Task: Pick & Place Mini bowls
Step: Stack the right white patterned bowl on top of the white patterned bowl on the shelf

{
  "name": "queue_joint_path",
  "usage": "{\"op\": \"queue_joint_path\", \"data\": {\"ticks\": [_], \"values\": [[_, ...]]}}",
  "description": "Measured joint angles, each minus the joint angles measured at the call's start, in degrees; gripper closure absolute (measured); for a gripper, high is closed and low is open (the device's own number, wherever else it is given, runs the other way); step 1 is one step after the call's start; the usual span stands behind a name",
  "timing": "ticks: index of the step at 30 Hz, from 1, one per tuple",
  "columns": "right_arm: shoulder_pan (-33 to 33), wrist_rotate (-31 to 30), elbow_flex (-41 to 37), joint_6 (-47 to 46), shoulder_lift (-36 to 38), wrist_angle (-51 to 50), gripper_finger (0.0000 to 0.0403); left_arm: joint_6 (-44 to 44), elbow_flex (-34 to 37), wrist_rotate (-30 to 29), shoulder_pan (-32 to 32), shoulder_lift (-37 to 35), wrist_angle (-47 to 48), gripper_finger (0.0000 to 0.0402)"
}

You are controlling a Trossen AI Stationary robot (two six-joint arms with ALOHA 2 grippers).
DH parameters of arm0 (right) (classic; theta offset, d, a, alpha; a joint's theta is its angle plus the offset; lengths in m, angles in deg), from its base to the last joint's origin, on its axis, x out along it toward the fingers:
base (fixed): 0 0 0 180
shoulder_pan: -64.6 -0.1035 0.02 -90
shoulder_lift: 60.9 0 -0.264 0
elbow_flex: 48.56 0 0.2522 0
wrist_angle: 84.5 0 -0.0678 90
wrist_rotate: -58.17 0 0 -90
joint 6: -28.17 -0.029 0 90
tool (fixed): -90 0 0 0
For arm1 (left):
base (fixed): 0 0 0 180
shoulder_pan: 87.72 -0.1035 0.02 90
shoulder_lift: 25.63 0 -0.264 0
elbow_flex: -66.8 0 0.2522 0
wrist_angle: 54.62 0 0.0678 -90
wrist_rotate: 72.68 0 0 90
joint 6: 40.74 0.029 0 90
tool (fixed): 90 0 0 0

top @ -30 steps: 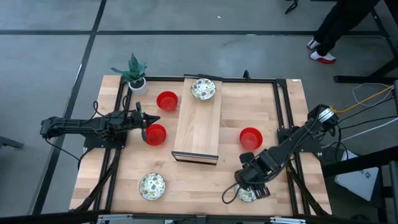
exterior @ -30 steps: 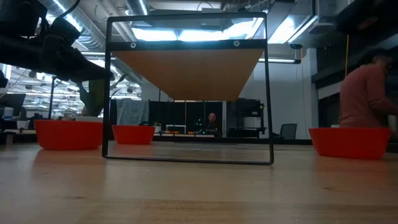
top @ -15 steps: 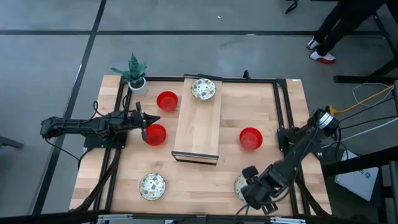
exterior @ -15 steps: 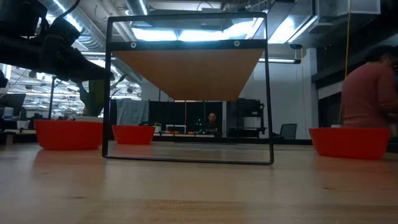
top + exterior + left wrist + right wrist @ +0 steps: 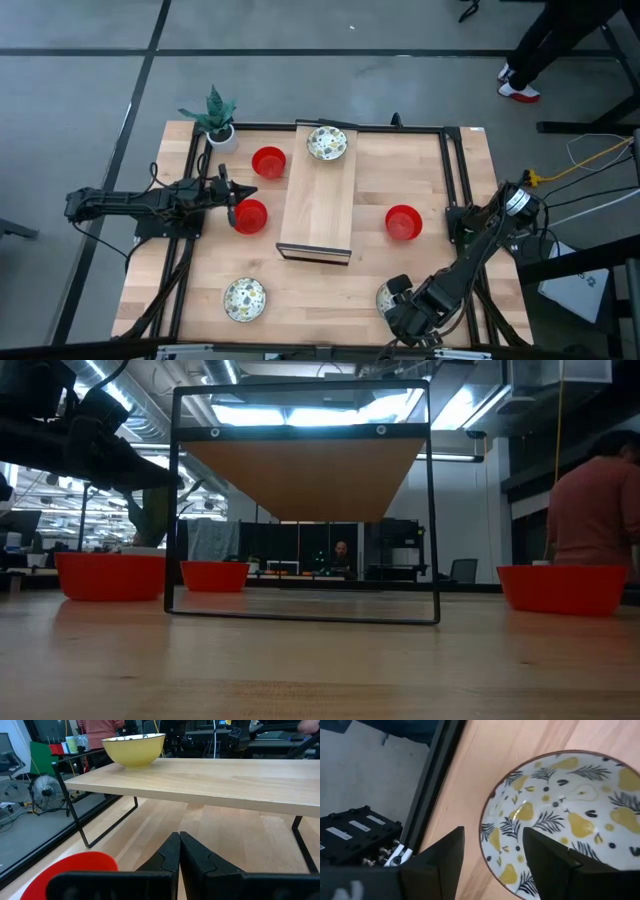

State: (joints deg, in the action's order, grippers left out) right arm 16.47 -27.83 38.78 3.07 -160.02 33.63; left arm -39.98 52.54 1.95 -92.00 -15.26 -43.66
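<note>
We see the right pincer (image 5: 405, 318) low at the table's (image 5: 400, 270) near right corner, fingers (image 5: 442, 857) spread apart and straddling the rim of a patterned bowl (image 5: 560, 820) without closing on it. From above, that arm hides most of this bowl (image 5: 384, 296); only a sliver of it shows. The left pincer (image 5: 231, 203) hangs at the table's left side, fingers (image 5: 172, 852) pressed together on nothing, just beside a red bowl (image 5: 250, 216), whose rim is cut off at the corner of the left wrist view.

A second red bowl (image 5: 268, 162) sits near the potted plant (image 5: 217, 118), a third (image 5: 403, 222) lies right of the wooden shelf (image 5: 320, 205). One patterned bowl (image 5: 327, 143) stands on the shelf's far end; another (image 5: 244, 298) rests near the table's front left. In the low view only three red bowls appear, and the patterned ones are out of sight there.

A person in a red top (image 5: 590, 510) is cut off at that view's edge, and another's legs (image 5: 545, 45) are all that we can make out on the floor beyond the table.
</note>
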Motion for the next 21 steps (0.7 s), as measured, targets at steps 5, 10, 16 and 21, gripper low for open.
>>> {"op": "queue_joint_path", "data": {"ticks": [5, 10, 16, 21], "values": [[-0.2, 0.1, 0.0, -0.3, -0.7, 0.9, 0.0202, 0.0, 0.0, 0.0, 0.0, 0.0, 0.0, 0.0398], [-0.4, 0.1, 0.0, -0.4, -1.9, 1.1, 0.0202, 0.0, 0.0, 0.0, 0.0, 0.0, 0.0, 0.0398], [-1.0, 0.1, 0.0, -1.2, -3.0, 1.1, 0.0202, 0.0, 0.0, 0.0, 0.0, 0.0, 0.0, 0.0398], [-1.2, -0.4, 0.0, -1.4, -3.7, 1.1, 0.0202, 0.0, 0.0, 0.0, 0.0, 0.0, 0.0, 0.0398]]}}
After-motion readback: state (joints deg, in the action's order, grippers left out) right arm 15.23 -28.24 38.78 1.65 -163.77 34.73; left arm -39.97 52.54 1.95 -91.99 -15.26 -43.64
